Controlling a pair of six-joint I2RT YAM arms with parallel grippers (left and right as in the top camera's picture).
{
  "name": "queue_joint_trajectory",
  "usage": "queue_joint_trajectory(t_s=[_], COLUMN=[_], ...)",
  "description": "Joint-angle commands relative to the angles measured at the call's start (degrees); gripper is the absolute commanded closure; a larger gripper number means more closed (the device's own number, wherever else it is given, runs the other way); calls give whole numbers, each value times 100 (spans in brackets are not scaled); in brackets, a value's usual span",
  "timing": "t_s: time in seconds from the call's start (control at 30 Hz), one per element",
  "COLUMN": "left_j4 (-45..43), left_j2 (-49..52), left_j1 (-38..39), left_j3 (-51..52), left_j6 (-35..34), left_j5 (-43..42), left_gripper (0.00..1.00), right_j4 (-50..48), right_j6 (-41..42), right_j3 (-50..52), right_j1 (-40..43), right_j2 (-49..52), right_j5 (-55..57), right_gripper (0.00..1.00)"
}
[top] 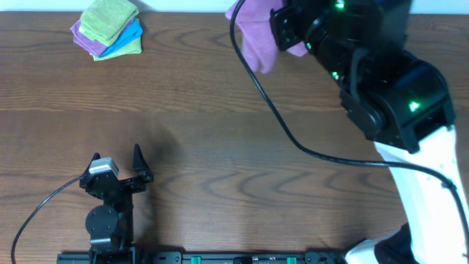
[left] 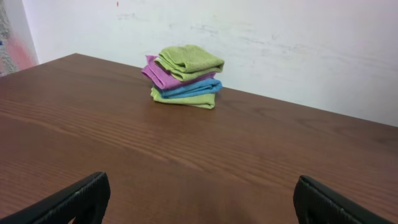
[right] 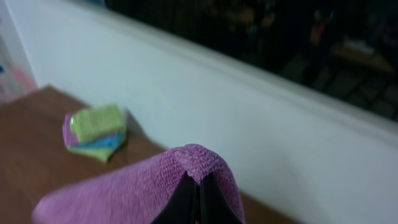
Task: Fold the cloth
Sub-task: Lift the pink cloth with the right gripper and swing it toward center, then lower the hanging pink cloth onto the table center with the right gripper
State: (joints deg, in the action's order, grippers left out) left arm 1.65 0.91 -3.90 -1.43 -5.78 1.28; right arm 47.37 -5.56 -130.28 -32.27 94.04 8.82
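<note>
The left claw (left: 202, 210) stands wide open, with only the tips of its two black fingers (left: 74, 198) showing, one at 7 o'clock and one at 5 o'clock, and bare brown wood-grain worktop (left: 205, 155) between them. Toward 12 o'clock, near the worktop's far edge, sits a stack of folded cloths (left: 185, 81): a lime-green cloth (left: 189, 60) on top, a purple cloth (left: 163, 76) under it, then a blue cloth (left: 199, 88), then a second green cloth (left: 183, 99) at the bottom. A white wall (left: 280, 43) rises behind the stack.

wooden table (top: 220, 147), folded cloth stack (top: 108, 28) near corner
</note>
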Motion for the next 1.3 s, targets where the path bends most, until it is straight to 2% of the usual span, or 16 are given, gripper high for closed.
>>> queue_joint_trajectory(t_s=[0.0,0.03,0.07,0.1,0.17,0.27,0.57,0.73,0.9,1.0,1.13,1.27], left_j4=[282,282,282,282,282,282,282,282,282,282,282,282], left_j2=[-26,-26,-26,-26,-26,-26,-26,-26,-26,-26,-26,-26], left_j1=[17,17,17,17,17,17,17,17,17,17,17,17], left_j3=[105,105,105,105,105,105,105,105,105,105,105,105], left_j6=[0,0,0,0,0,0,0,0,0,0,0,0], left_j5=[44,44,44,44,44,44,44,44,44,44,44,44], left_gripper=[5,5,5,5,5,5,5,4,5,5,4,5], right_j4=[76,389,1051,1834,2876,3574,3875,4059,3663,3239,2319,1333], right_j6=[-136,-109,20,160,164,173,363,483,638,636,535,466], right_j3=[-214,-208,-188,-188,-188,-188,-175,216,1169,1744,2566,3357], right_j1=[42,42,42,42,37,37,37,214,636,831,1086,1408], right_j2=[-48,-46,17,127,361,625,651,785,1023,1156,1202,1204], right_j5=[22,-52,-210,-297,-260,-111,-131,61,-48,-249,-590,-1115], right_gripper=[99,96,73,1,1,1,1,1,1,7,3,6])
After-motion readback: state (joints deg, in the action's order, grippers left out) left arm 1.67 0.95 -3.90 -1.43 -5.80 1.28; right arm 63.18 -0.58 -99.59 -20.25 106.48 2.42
